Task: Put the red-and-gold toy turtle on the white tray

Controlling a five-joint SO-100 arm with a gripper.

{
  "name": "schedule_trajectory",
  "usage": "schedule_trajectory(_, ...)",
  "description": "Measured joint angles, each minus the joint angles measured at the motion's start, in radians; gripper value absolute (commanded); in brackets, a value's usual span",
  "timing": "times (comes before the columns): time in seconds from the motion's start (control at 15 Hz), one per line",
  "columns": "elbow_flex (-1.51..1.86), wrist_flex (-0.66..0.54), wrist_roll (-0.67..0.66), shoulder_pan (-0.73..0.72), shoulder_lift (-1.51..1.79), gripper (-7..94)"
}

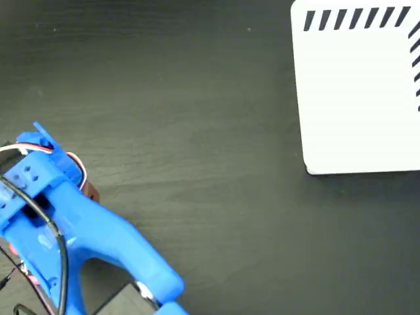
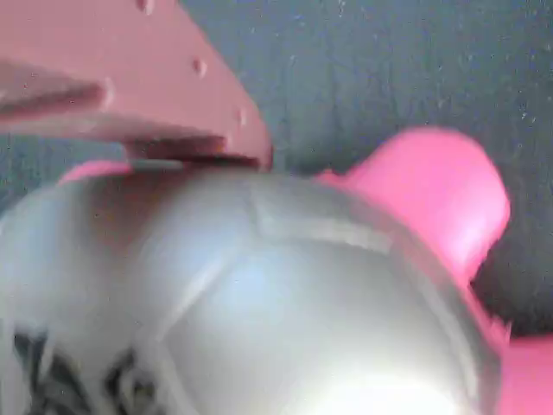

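Blue arm (image 1: 79, 230) low at the left of the fixed view, reaching in from the bottom edge over a dark wood-grain table (image 1: 197, 131), with black and white-and-red wires along its upper side. Gripper itself hidden beneath the arm's body there; only a small brownish-red bit peeking out at the arm's right flank, too little to name with certainty. White tray (image 1: 357, 98) at the top right corner of that view, well apart from the arm, flat on the table, cut off by the top and right edges, with short black slanted stripes along its top and right borders and nothing on the visible part. In the wrist view, very close and blurred: turtle (image 2: 259, 320) filling most of the picture, shiny domed shell looking silvery-grey here with faint plate lines and a dark printed mark at the lower left, one pink-red rounded limb or head sticking out at the upper right, another bit of pink at the lower right corner. One reddish finger (image 2: 130, 78) of the gripper across the upper left, its lower edge right at the top of the shell, seemingly touching. Second finger out of sight, so cannot tell how wide the jaws stand or whether the turtle is truly clamped. Dark table behind the turtle.
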Motion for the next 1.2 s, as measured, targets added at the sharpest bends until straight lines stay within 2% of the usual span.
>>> schedule_trajectory(0.13,0.0,-0.009,0.0,-0.005,0.0,6)
schedule_trajectory(0.2,-0.002,-0.009,0.0,-0.005,0.002,0)
schedule_trajectory(0.47,-0.014,0.014,0.009,-0.005,0.002,0)
schedule_trajectory(0.8,-0.126,0.153,0.038,0.0,0.112,0)
schedule_trajectory(1.2,-0.347,0.313,0.16,0.0,0.36,0)
